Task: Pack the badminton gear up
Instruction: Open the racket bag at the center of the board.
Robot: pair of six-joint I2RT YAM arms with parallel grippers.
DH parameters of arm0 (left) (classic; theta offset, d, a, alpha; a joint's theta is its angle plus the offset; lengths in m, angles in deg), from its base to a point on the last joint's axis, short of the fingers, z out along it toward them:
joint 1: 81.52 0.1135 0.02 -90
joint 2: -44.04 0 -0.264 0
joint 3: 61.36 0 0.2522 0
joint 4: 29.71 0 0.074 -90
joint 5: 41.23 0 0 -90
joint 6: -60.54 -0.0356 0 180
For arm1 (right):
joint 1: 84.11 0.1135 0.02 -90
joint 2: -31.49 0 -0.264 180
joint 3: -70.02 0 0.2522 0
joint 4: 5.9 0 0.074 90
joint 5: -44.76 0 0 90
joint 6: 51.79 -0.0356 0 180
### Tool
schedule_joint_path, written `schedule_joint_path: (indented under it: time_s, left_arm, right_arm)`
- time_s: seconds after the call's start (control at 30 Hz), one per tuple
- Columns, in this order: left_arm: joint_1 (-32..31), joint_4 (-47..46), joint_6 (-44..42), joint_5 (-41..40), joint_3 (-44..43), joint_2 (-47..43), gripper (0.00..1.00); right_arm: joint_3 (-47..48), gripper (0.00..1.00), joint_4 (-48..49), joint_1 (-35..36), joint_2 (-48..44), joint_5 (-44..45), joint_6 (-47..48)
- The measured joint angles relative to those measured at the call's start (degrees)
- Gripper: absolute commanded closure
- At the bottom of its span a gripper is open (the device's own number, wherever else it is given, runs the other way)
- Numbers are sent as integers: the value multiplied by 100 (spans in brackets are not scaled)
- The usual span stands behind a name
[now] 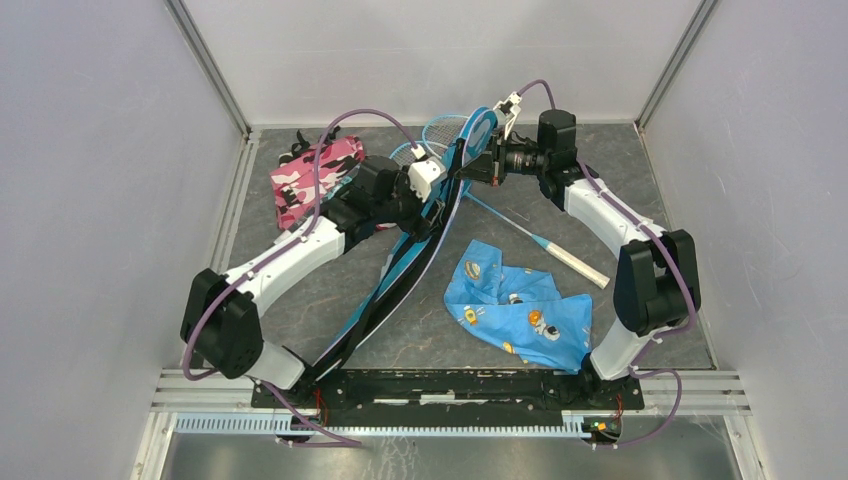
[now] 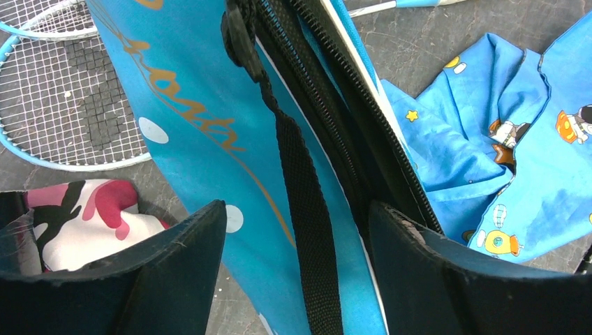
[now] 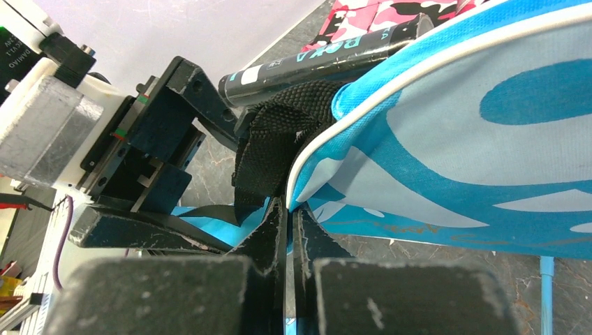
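The blue SPORT cover [image 1: 400,270] runs from the back middle toward the left arm's base, its zip open. My right gripper [image 3: 292,206] is shut on its white-piped edge [image 3: 328,139] and holds that end up [image 1: 483,165]. My left gripper [image 2: 297,216] is open, its jaws standing wide either side of the cover [image 2: 202,139] and its black strap [image 2: 307,209] without clamping them. A black tube [image 3: 314,59] shows along the cover's top edge, beside a finger of the left gripper [image 3: 202,94]. Two racquets lie behind, their heads [image 2: 56,105] partly under the cover.
A pink camouflage bag [image 1: 310,180] lies at the back left, close to the left wrist. A blue cartoon-print cloth [image 1: 520,310] is crumpled at the front right. Grey walls enclose the mat [image 1: 650,200] on three sides.
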Motion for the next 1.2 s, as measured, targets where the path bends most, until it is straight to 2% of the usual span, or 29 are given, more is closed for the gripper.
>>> schedule_joint_path:
  time_s: [0.3, 0.37, 0.43, 0.57, 0.77, 0.9, 0.93, 1.1, 1.2]
  left_arm:
    - [-219, -140, -7, -828, 33, 295, 17]
    - [-243, -192, -7, -1027, 72, 319, 20]
    - [-269, -238, -11, -1198, 111, 330, 25]
    - [-297, -330, -66, -1528, 184, 356, 45]
    - [-297, -466, -229, -1727, 264, 358, 66]
    - [-293, -562, -278, -1764, 264, 358, 94]
    - [-291, -570, -286, -1764, 264, 358, 98]
    - [-289, -579, -278, -1655, 264, 352, 98]
    - [-282, -579, -243, -1445, 264, 330, 98]
  right_arm:
    - [2, 94, -48, -28, 238, -83, 105]
    - [4, 92, -70, -37, 275, -81, 153]
    - [7, 91, -107, -37, 286, -85, 201]
    - [39, 90, -219, -55, 295, -98, 350]
    - [98, 91, -442, -98, 332, -136, 566]
    - [177, 91, -723, -105, 378, -146, 748]
    - [179, 92, -800, -105, 378, -144, 793]
    - [245, 99, -1182, -107, 382, -68, 1051]
    - [289, 100, -1364, -109, 382, -35, 1207]
